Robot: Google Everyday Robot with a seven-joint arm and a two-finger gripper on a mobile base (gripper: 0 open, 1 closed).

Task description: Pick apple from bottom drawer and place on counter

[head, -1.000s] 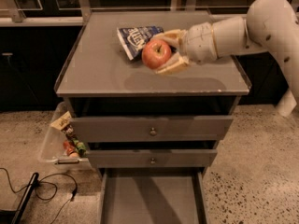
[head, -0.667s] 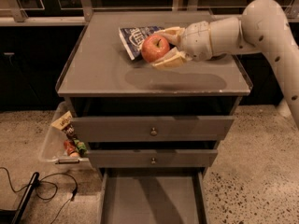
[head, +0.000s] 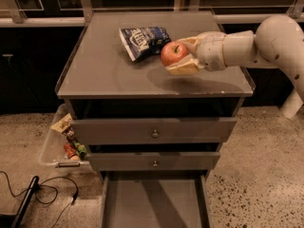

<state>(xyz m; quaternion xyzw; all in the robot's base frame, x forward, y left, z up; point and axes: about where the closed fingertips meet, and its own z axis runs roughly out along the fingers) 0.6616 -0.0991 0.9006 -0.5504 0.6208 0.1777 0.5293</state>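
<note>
My gripper (head: 182, 56) is shut on the red apple (head: 173, 54) and holds it just above the grey counter (head: 104, 65), right of the middle. The white arm reaches in from the right. The apple's stem points up and its shadow falls on the counter below it. The bottom drawer (head: 153, 203) is pulled out at the foot of the cabinet, and its flat grey floor is bare.
A blue snack bag (head: 142, 41) lies on the counter just left of and behind the apple. Two upper drawers with round knobs (head: 155, 134) are partly open. A clear bin of snacks (head: 59, 144) stands left of the cabinet. A black cable (head: 42, 196) lies on the floor.
The gripper with the apple has moved slightly right over the counter, away from the snack bag.
</note>
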